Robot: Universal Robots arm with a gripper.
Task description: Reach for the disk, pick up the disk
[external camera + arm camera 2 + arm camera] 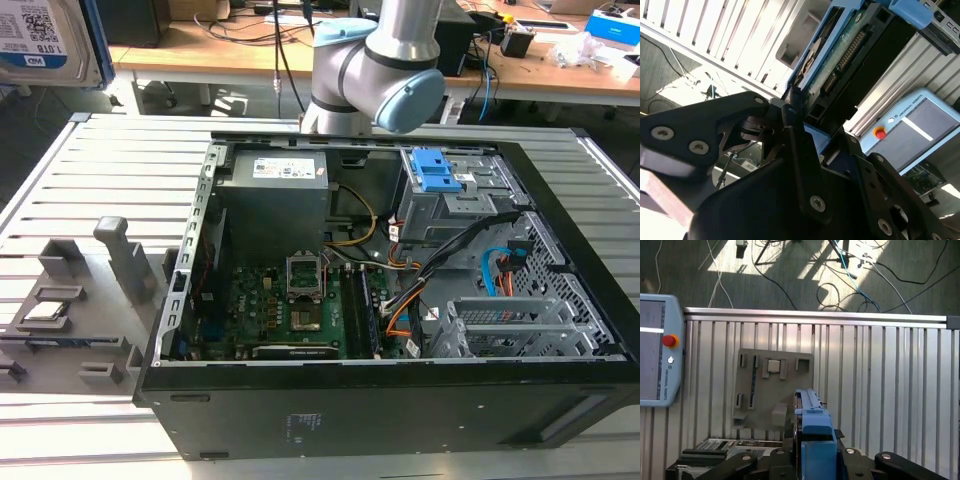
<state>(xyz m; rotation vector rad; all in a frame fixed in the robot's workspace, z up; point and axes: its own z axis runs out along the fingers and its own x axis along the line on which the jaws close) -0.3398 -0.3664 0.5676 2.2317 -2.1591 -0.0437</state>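
Clamping the disk (840,45) by its blue bracket (912,12), the pincer (790,107) has its black fingers (800,150) drawn narrow onto the drive's edges in the second wrist view, so the pick-up looks achieved, not pending. The disk hangs edge-on well above the slatted desk (890,390), over the grey fixture tray (755,405), with a teach pendant (657,355) near the desk's end. In the exterior view its labelled face (45,40) sits well apart from the open computer case (380,400). Doing this step well probably means squeezing the rigid bracket, not the circuit-board face, and holding the drive without tilt. Exactly where the pads bite is masked by the pincer's own linkage, and the exterior view cuts the disk off at the picture's edge.
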